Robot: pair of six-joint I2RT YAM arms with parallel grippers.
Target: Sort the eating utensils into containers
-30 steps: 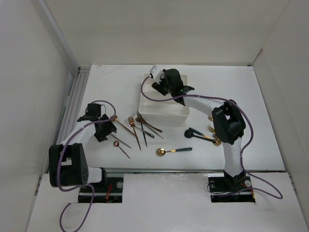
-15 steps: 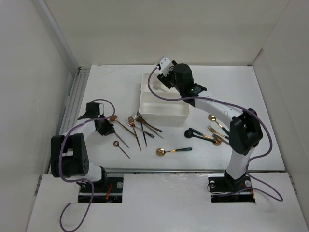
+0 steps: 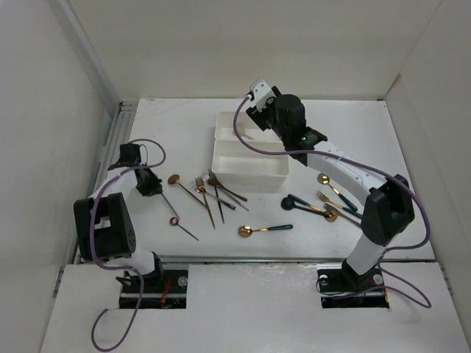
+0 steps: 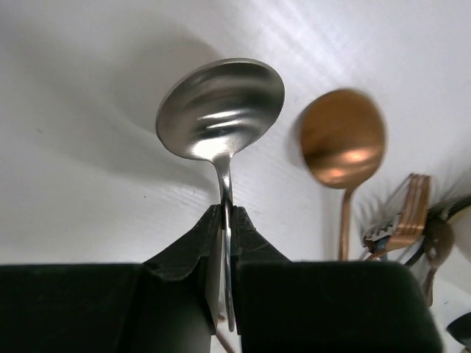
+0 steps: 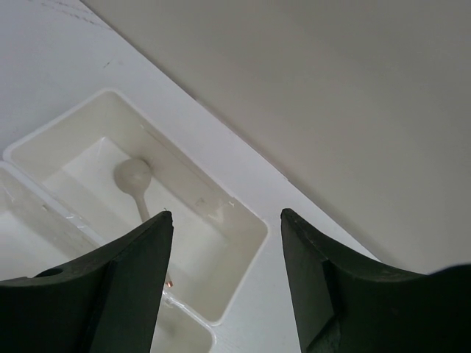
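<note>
- your left gripper [image 4: 227, 217] is pinched narrow on the silver spoon [image 4: 221, 107]. the lower handle shows below the black fingertips, so you can tell where it ends.
- that spoon's long axis runs 6 to 12 in the left wrist view, bowl at 12, with its shadow on the table [image 4: 66, 213] toward 10.
- a blurred copper spoon [image 4: 342, 140] lies at 3 of it, bowl also at 12, with copper forks [image 4: 401, 209] beside its handle.
- your right gripper [image 5: 224, 243] is spread wide over the far tray [image 5: 261, 228], with the tray's corner and bare table showing between the fingers.
- a pale spoon [image 5: 134, 176] lies in that tray, bowl toward 11. its handle runs toward 5 until a finger covers it.
- from above, the right arm hides the far tray's 3 o'clock end. the near tray [image 3: 250, 176] touches it at 6.
- edges: your left arm works near the table's 9 o'clock edge, by the rail [image 3: 110, 158]. the forks reach just beside the near tray's 7 o'clock corner.
- the black spoon [image 3: 288, 204] lies at 5 of the trays.
</note>
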